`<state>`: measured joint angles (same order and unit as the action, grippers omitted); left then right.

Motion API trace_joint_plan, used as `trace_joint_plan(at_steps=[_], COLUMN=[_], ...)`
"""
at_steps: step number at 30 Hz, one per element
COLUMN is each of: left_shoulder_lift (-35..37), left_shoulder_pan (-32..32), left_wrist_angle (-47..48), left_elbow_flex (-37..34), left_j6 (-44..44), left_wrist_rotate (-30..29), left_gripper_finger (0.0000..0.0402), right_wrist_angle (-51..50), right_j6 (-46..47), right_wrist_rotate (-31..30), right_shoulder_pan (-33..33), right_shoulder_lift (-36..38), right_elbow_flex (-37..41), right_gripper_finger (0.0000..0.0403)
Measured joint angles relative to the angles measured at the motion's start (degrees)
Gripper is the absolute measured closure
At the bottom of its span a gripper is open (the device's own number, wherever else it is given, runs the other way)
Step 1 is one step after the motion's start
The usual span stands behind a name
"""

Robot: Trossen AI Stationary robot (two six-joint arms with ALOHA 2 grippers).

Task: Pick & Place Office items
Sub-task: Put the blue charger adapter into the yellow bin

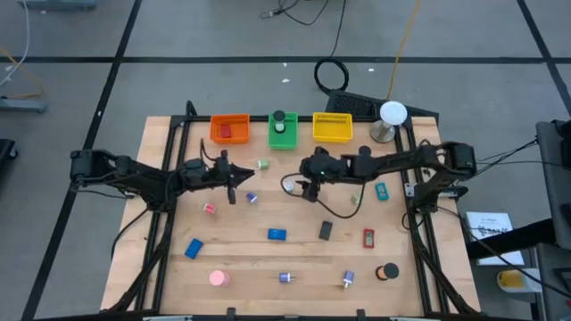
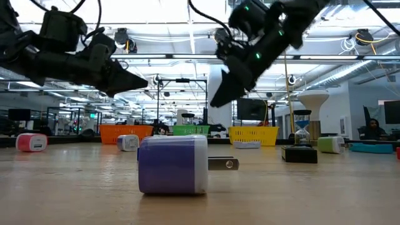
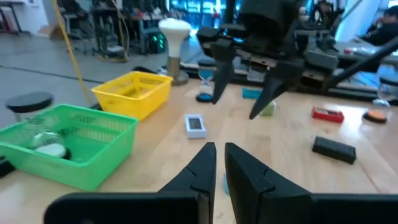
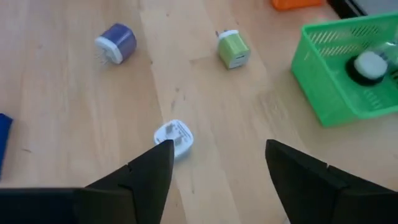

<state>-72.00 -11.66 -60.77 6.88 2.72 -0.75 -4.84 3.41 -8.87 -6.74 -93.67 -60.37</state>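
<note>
Chargers and small blocks lie scattered on the table [image 1: 169, 267]; a white plug [image 4: 174, 137] sits just below the right gripper [image 4: 217, 163], whose fingers are spread. It looks light, hard, slippery: pinch its flat sides. Left gripper [image 3: 219, 163] hovers, pressed together, empty.

Three bins [image 1: 282, 130], two grippers [image 1: 234, 185], about thirteen small office items [image 1: 277, 234] on the table

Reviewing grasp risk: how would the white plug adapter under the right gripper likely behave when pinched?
The white adapter looks like small rigid plastic, so probably light and stiff. Its rounded body may slip or pivot between the open right gripper. Lying low on the table, it probably won't tip.
</note>
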Motion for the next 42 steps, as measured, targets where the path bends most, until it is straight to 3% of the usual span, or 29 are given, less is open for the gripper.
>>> trace_joint_plan(at_steps=[3,7,12,25,28,33,37,42], left_shoulder_lift=[0.0,0.0,0.0,0.0,0.0,0.0,0.0,0.0], left_shoulder_pan=[-0.3,-0.5,-0.5,-0.4,-0.4,-0.4,-0.4,-0.4], left_wrist_angle=[-0.6,-0.4,0.1,0.5,0.6,0.6,0.6,0.6], left_elbow_flex=[-0.6,-0.6,-0.6,-0.6,-0.6,-0.6,-0.6,-0.6], left_j6=[0.8,0.8,0.6,0.5,0.5,0.5,0.5,0.5], left_wrist_rotate=[-1.0,-2.3,-2.3,-2.3,-2.3,-2.3,-2.3,-2.3], left_gripper_finger=[0.0364,0.0364,0.0364,0.0364,0.0364,0.0364,0.0364,0.0364], right_wrist_angle=[-12.7,-26.7,-38.5,-58.6,-58.6,-63.3,-62.4,-62.8], right_j6=[-1.8,-4.2,-10.4,-19.1,-20.0,-22.4,-21.9,-22.3], right_wrist_rotate=[1.4,4.5,4.8,7.5,9.1,9.1,7.7,2.7], right_shoulder_pan=[0.0,0.0,0.5,0.8,1.2,2.5,2.4,2.3], right_shoulder_lift=[-2.2,-7.6,-14.7,-29.3,-31.2,-35.4,-34.6,-35.2], right_elbow_flex=[-8.3,-19.6,-30.3,-50.0,-53.7,-55.9,-56.8,-56.6], right_gripper_finger=[0.0209,0.0298,0.0392,0.0402,0.0402,0.0402,0.0401,0.0364])
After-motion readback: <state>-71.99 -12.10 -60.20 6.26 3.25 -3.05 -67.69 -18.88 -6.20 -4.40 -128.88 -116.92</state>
